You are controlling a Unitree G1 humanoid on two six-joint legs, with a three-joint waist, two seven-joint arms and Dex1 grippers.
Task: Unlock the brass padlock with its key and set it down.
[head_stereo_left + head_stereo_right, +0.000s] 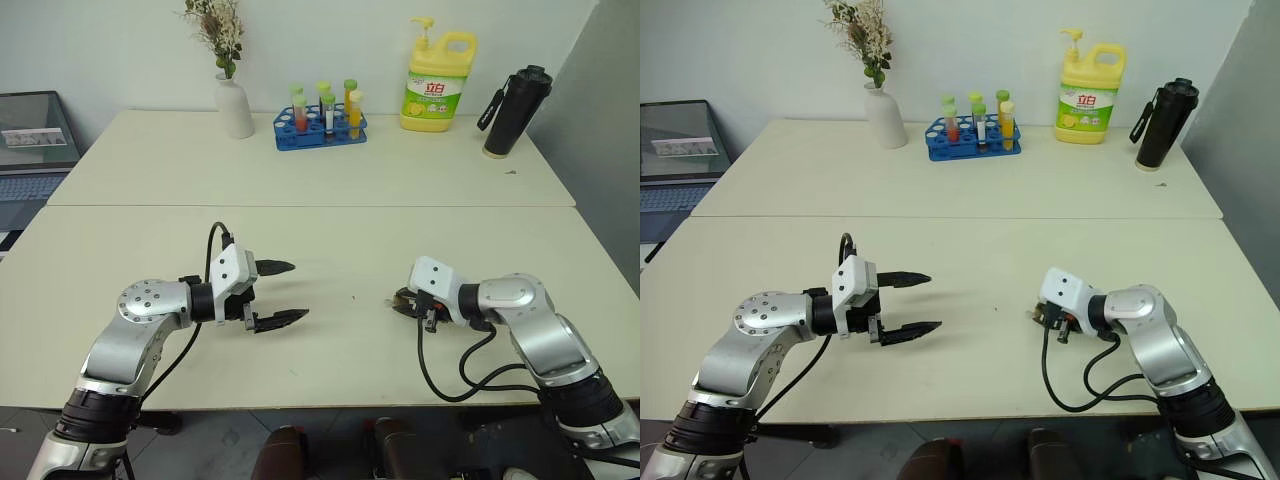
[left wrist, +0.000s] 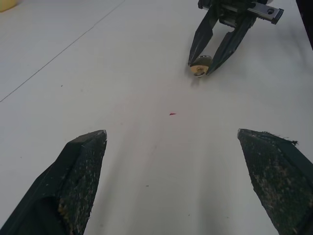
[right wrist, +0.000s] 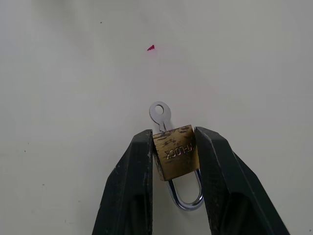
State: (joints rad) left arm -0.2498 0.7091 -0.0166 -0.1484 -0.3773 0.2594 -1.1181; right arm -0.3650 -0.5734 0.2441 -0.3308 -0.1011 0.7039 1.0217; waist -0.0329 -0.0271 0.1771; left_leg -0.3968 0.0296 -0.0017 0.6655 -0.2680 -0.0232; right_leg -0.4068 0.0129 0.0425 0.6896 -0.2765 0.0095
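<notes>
R hand (image 3: 172, 147) clamps brass padlock (image 3: 176, 152), key (image 3: 159, 115) inserted; L hand (image 1: 285, 293) wide, empty.

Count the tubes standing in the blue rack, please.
5 tubes show in the blue rack at the table's far side: green-capped, yellow-capped. Others may hide behind.

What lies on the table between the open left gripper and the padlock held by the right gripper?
Bare tabletop, apart from one tiny red speck. The left wrist view shows it, looking from the left gripper toward the brass padlock clamped in the right gripper.
</notes>
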